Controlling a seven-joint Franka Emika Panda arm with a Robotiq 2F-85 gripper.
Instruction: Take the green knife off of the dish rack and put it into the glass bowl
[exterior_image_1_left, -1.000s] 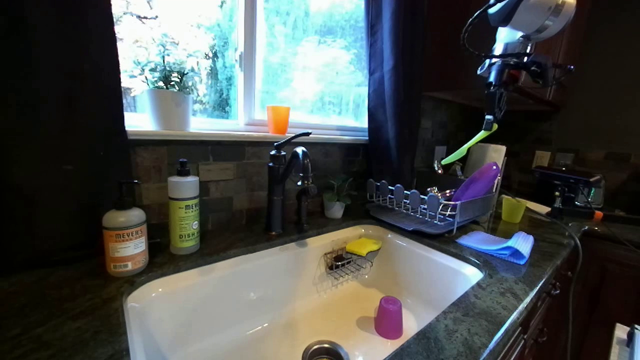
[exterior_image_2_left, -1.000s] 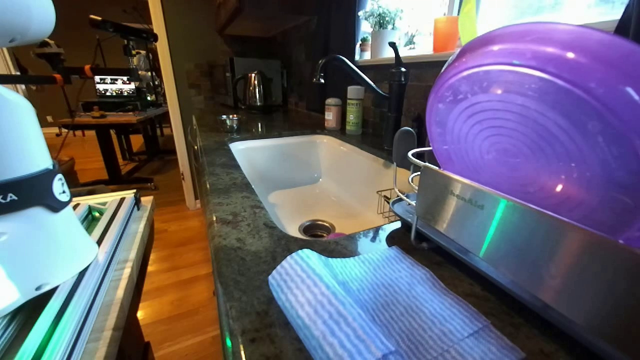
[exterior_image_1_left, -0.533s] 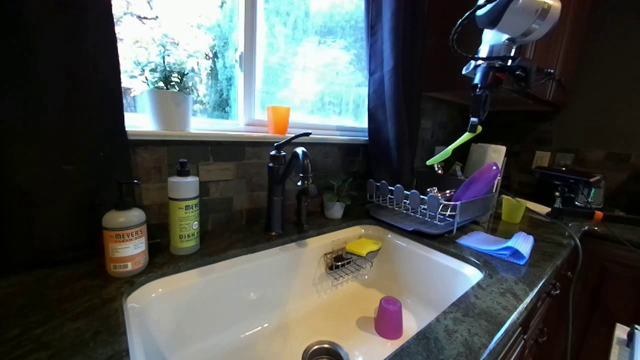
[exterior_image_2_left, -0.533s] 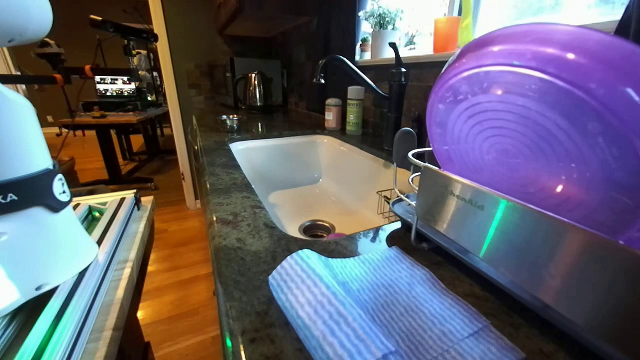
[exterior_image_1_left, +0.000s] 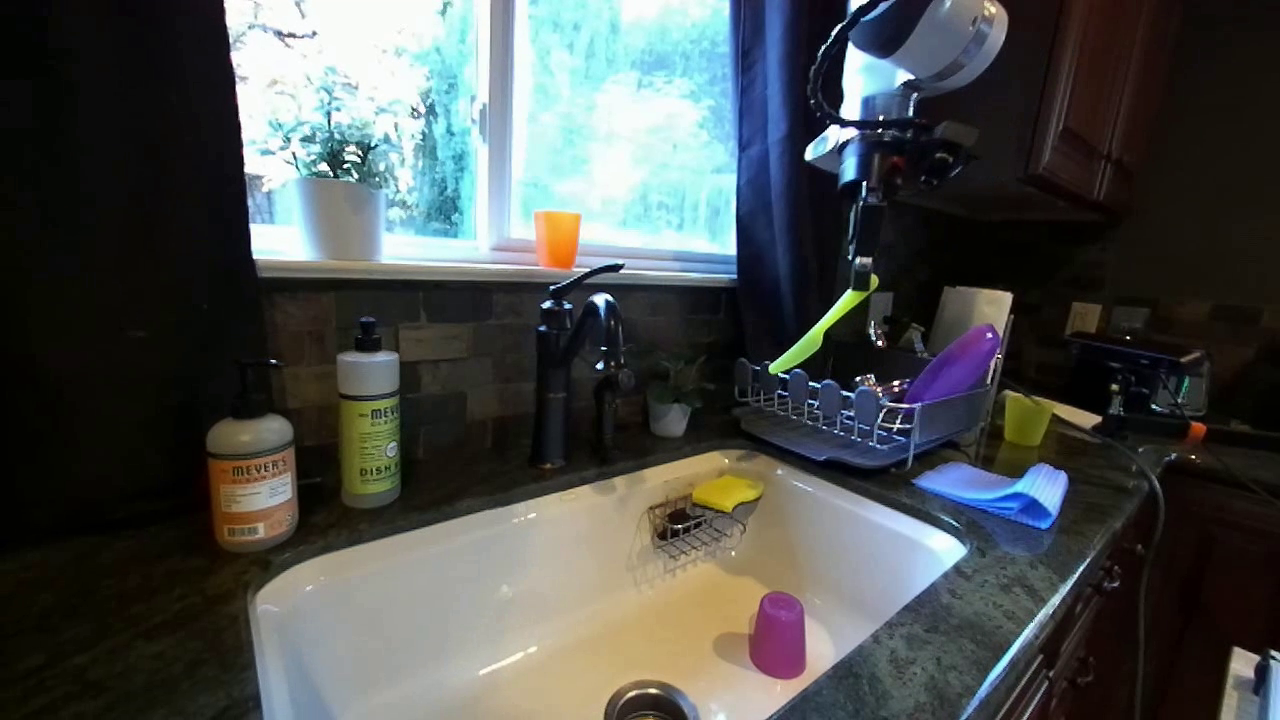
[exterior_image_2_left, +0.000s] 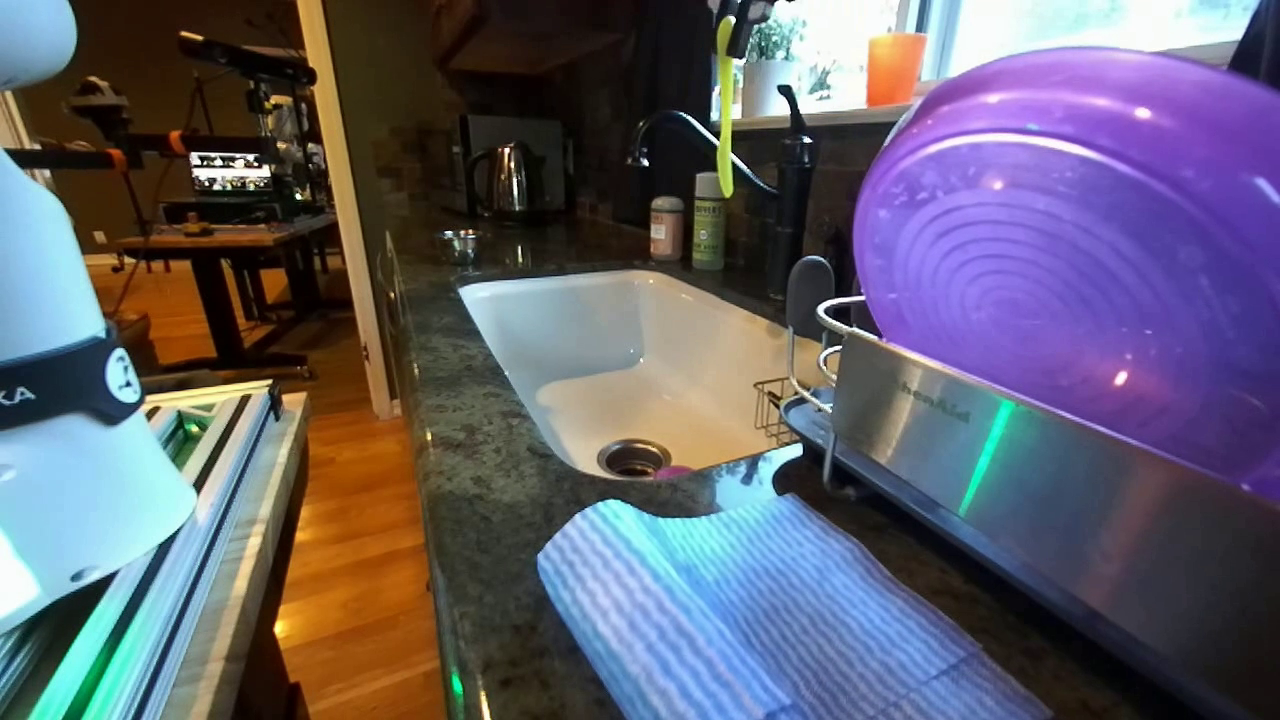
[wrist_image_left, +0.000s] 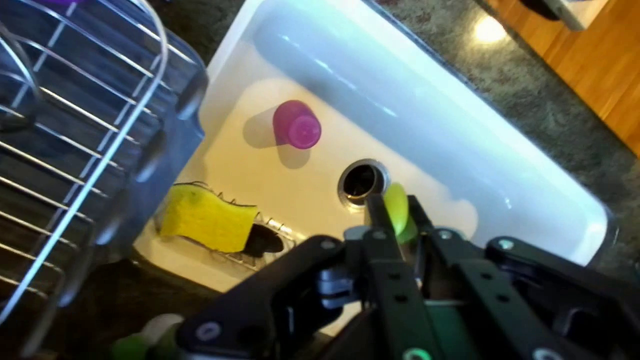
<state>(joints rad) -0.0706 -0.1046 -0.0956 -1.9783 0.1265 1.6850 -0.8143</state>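
Gripper (exterior_image_1_left: 863, 275) has the green plastic knife (exterior_image_1_left: 822, 328) pinched by the handle, so I'd go high, tip clear of that black faucet (exterior_image_1_left: 552, 390).

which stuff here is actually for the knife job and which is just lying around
For the job:
green knife, held in the gripper
dish rack
small shiny bowl, possibly the glass one

Just lying about:
purple cup
yellow sponge
striped cloth
orange cup
yellow-green cup
purple dish
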